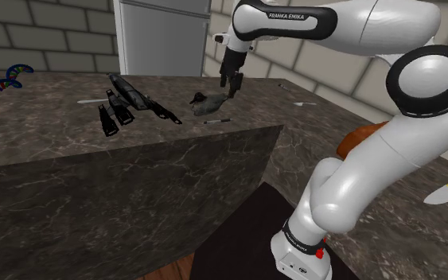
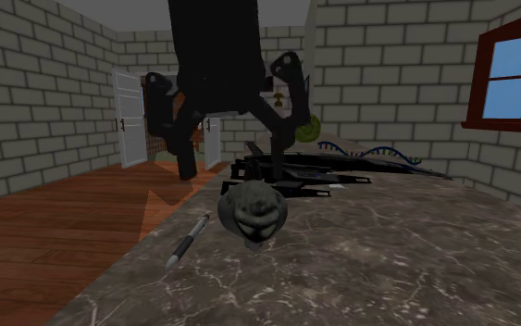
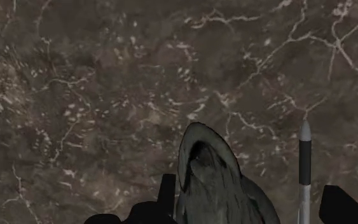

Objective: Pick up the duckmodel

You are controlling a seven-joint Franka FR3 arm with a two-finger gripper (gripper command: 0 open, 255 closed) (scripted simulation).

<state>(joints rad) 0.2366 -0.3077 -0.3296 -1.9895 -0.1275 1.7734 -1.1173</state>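
ITEM: grey duck model (image 1: 208, 102) | PLACE: laid on dark marbled surface (image 1: 47, 131), toward shoulder view's right end, pen (image 1: 217, 121) just beside | JAWS: held wide apart above it, nothing gripped, so body can be straddled | STATUS: not yet grasped

— What is sitting on the dark marbled countertop (image 1: 55, 135)?

— A small duck model (image 1: 208, 102), all dull grey-green, with a rounded head and a smooth, tapering body.

— How is it lying?

— It is resting on its underside, seemingly upright, with its head pointing toward the shoulder view's left and facing the second exterior camera head-on.

— And where exactly?

— It is sitting near the counter's front edge, with a slim pen (image 1: 216, 121) lying just beside it.
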